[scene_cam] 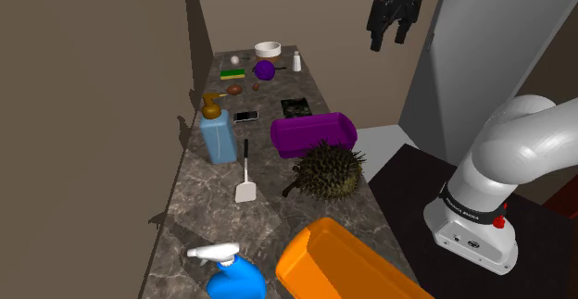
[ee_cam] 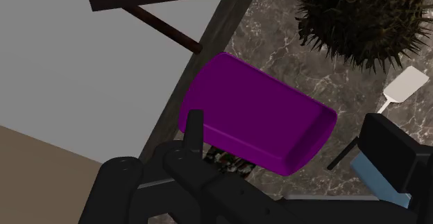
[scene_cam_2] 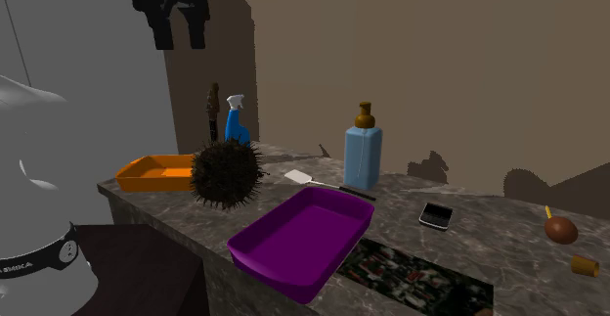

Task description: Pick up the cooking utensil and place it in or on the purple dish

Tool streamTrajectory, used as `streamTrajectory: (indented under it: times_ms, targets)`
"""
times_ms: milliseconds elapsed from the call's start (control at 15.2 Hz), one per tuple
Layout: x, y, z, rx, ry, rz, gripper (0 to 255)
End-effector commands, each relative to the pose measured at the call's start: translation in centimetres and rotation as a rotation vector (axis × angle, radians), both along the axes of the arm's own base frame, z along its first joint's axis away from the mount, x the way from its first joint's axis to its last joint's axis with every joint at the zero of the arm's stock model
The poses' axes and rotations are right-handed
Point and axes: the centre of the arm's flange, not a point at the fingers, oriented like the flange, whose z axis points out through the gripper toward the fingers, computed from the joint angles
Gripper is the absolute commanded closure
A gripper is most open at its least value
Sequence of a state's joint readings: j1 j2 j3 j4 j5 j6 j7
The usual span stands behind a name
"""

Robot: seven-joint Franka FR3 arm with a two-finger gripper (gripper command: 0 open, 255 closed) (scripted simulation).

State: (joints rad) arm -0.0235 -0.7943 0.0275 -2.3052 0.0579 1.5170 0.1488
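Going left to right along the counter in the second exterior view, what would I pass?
Orange tray → spiky fruit → spatula → blue bottle → phone → brown round thing.

Clutter along a dark marbled tabletop (scene_cam: 199,205) set against a brown wall (scene_cam: 93,112).

At the shoulder view's lower centre an orange tray (scene_cam: 343,265) lies beside a blue spray bottle (scene_cam: 232,274) with a white head. Mid-frame sits a spiky brown-green fruit (scene_cam: 326,170), and to its left stands a blue dispenser bottle (scene_cam: 219,138) with a brown pump. Just above them lie a black phone (scene_cam: 245,116) and a dark patterned square (scene_cam: 295,107). Toward the upper centre are a purple ball (scene_cam: 265,69), a white bowl (scene_cam: 268,49), a small white bottle (scene_cam: 296,62), a yellow-green sponge (scene_cam: 232,73) and a small brown round object (scene_cam: 234,90).
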Motion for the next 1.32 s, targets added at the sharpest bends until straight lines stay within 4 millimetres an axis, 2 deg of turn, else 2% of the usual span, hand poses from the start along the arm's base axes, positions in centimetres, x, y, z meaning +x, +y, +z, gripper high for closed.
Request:
streamTrajectory:
  times_ms: [0,594,1254]
  targets:
    - [0.0,0.0,0.0,0.000,0.000,0.000,0]
    - [4.2,8.4,-7.4,-0.014,-0.011,-0.112,0]
    - [10.1,17.0,-15.6,-0.029,-0.023,-0.236,0]
